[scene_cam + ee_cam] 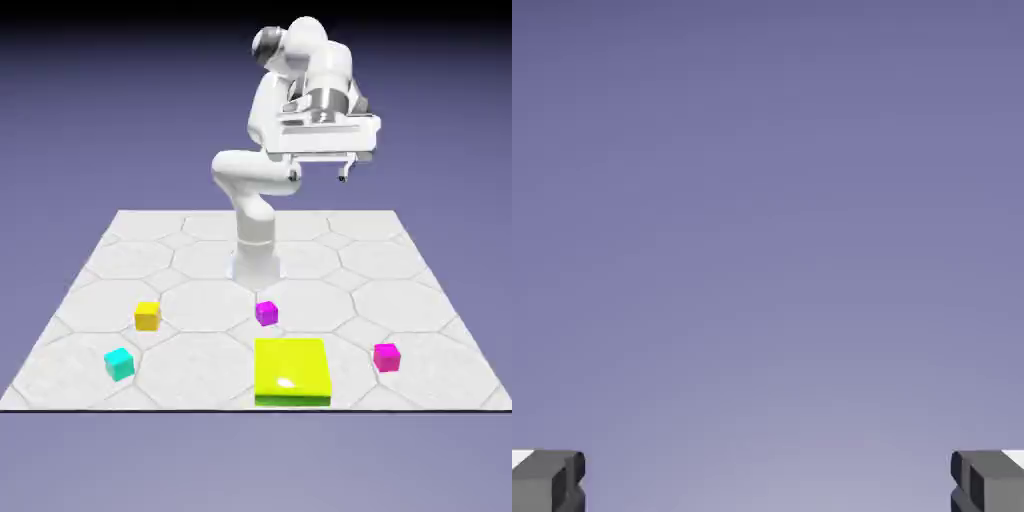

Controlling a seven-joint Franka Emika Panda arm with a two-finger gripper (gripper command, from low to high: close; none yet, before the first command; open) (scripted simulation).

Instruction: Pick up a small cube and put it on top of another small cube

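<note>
1. the pinker magenta cube [387, 358] sits on the bench [210, 382], toward the exterior view's right and near the front edge; its underside and rear faces are hidden.
2. the purplish-magenta cube [267, 314] sits farther back, near the middle, slightly turned; its far sides are out of sight too.
3. between those two, nearer the front, lies the flat yellow slab [291, 369]; a bright glare washes out a patch of its top, and its front side looks green.
4. on the exterior view's left are the yellow-orange cube [147, 317] and, nearer the front, the cyan cube [120, 364]; they stand apart.
5. the end effector [319, 176] hangs high above the bench, its fingers spread wide with nothing between them; the hand partly covers the white arm [255, 215] behind it, and the fingertips are small and hard to make out in the exterior view.
6. the hand view shows the two fingertips [570, 482] larger, at opposite sides, cut off by the bottom edge; beyond them is only blue-violet backdrop; the cubes, slab and bench show only in the exterior view.
</note>
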